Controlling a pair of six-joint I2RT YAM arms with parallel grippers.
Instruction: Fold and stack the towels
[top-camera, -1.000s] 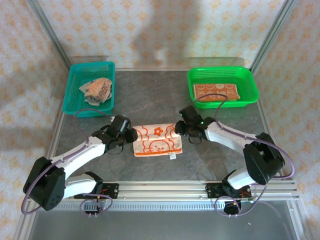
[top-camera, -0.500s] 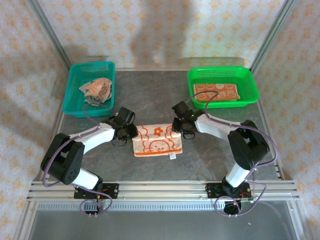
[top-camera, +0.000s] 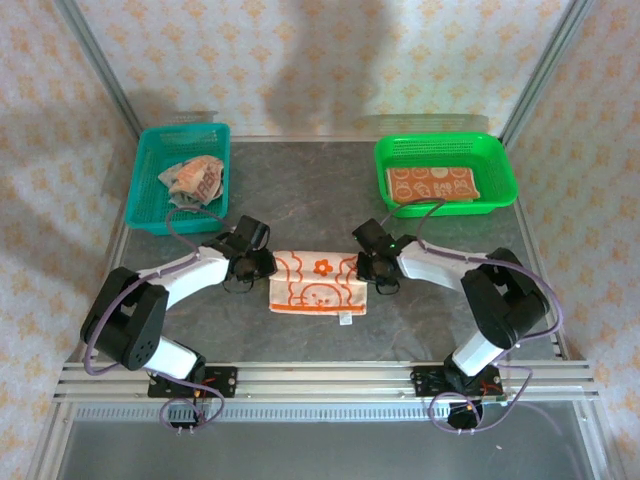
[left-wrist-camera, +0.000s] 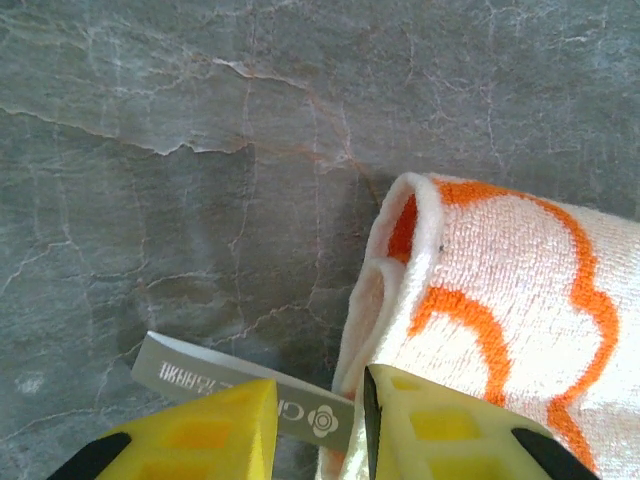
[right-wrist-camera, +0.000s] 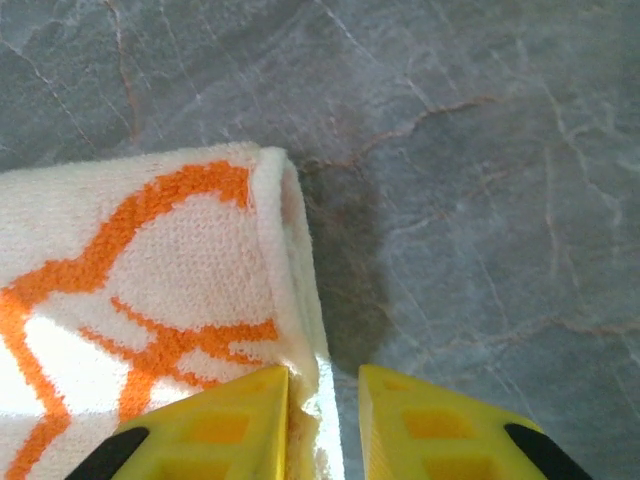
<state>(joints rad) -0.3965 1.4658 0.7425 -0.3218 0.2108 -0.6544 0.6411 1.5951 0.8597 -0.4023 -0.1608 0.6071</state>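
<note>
Towel (top-camera: 318, 283) flat; left tool (left-wrist-camera: 318, 400) narrow, astride left edge; right tool (right-wrist-camera: 325, 388) narrow astride right edge, grip unclear

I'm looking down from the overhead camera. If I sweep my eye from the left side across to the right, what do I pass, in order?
teal basket holding a crumpled towel → left gripper → flat towel → right gripper → green basket holding a folded towel
</note>
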